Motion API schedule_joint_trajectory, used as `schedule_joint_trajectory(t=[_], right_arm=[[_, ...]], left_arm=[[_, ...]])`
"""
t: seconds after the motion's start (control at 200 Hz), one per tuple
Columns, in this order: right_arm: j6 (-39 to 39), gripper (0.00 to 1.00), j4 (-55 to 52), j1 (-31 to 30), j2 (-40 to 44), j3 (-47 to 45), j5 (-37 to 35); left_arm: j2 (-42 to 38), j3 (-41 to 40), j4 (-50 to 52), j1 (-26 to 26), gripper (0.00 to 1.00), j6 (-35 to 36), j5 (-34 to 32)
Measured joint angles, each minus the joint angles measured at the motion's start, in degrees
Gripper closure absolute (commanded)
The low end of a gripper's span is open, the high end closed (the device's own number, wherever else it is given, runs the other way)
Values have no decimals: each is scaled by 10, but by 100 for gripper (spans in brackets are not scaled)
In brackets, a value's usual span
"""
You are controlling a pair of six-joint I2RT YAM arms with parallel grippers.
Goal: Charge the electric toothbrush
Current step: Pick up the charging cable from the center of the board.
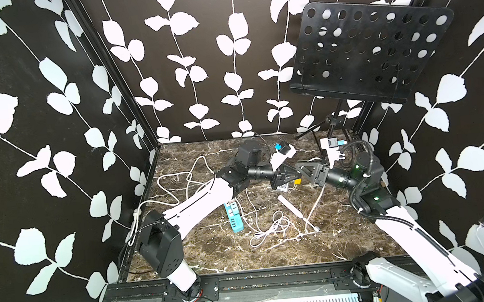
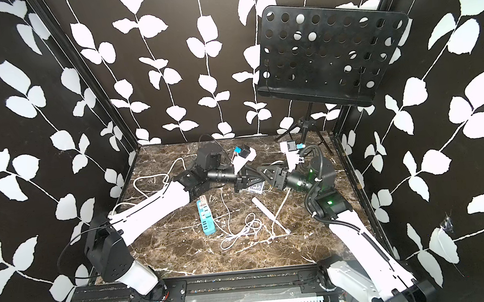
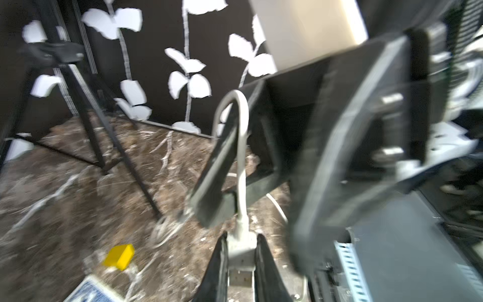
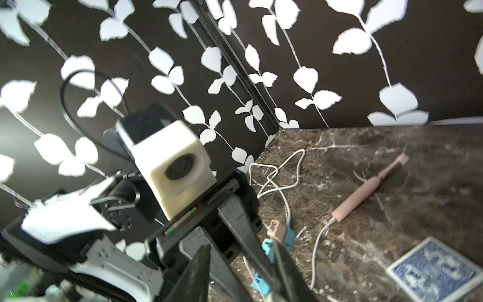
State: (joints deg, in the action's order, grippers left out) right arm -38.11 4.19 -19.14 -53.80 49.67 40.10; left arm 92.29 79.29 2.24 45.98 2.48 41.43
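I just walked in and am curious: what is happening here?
The left gripper pinches the white USB plug of the charging cable in its fingers. The right gripper faces it, fingers open, cable draped over one. The toothbrush lies on the table, cable at its end; the plug is not yet in the blue power strip.

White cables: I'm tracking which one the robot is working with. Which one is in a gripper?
The cable whose USB plug the left gripper pinches; the loop and coil lie loose on the table.
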Motion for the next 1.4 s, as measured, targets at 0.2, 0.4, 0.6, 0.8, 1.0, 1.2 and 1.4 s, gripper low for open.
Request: schedule_joint_trajectory(t=[0.2,0.4,0.6,0.8,1.0,1.2,1.4], right_arm=[[-41,59,-134,0,-14,41,-71],[-87,70,-161,-1,-40,40,-88],[-112,82,-137,-3,-56,38,-90],[-119,80,-131,-3,-63,38,-83],[-124,90,-124,-4,-68,31,-78],[-99,100,-127,-6,-76,31,-84],[-5,100,-120,-8,-89,32,-83]], left_arm=[[0,19,45,39,93,42,-150],[3,24,72,61,94,65,-213],[4,24,79,66,94,68,-231],[4,24,80,67,92,66,-248],[13,33,89,67,92,64,-256],[15,33,98,67,69,58,-259],[-25,9,122,68,56,33,-284]])
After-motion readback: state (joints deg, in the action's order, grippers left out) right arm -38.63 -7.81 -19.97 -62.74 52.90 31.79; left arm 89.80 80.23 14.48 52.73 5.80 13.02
